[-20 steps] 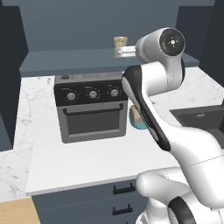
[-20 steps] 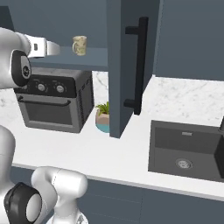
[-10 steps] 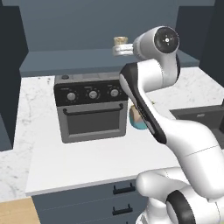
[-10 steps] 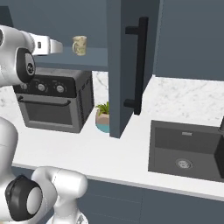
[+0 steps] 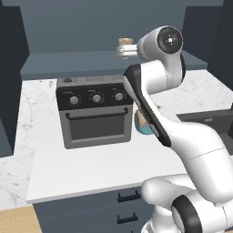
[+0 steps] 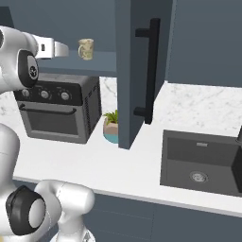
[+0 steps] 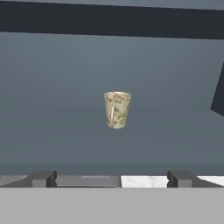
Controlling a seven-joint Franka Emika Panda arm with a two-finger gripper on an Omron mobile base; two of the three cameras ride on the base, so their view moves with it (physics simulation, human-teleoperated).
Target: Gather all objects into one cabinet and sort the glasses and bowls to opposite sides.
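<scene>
The cup [image 7: 117, 109] stands upright on the cabinet shelf [image 6: 101, 61], and the gripper [image 7: 111, 178] is wide open and well short of it. From the left, the arm [image 5: 157, 63] hides most of the cup. No readable writing anywhere, and the markings on the oven [image 6: 59, 111] knobs are too small to make out.

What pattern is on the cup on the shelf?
Cream with reddish-brown flowers and green leaves on the cup; hand view shows it best.
</scene>
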